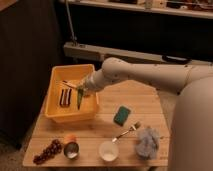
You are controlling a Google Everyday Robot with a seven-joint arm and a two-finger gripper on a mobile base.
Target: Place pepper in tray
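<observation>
The yellow-orange tray (56,111) stands at the left of the wooden table. My gripper (82,90) is at the end of the white arm, which reaches in from the right, and sits over the tray's right half. It is shut on the slender dark-green pepper (79,100), which hangs down over the tray well above its floor. A dark striped item (64,97) and a thin stick-like utensil (68,84) lie in the tray.
On the table: a green sponge (121,114), a fork (127,132), a crumpled grey cloth (148,141), a white cup (108,150), a metal cup (71,149), a small orange item (70,137) and dark grapes (46,151). A dark shelf unit stands behind.
</observation>
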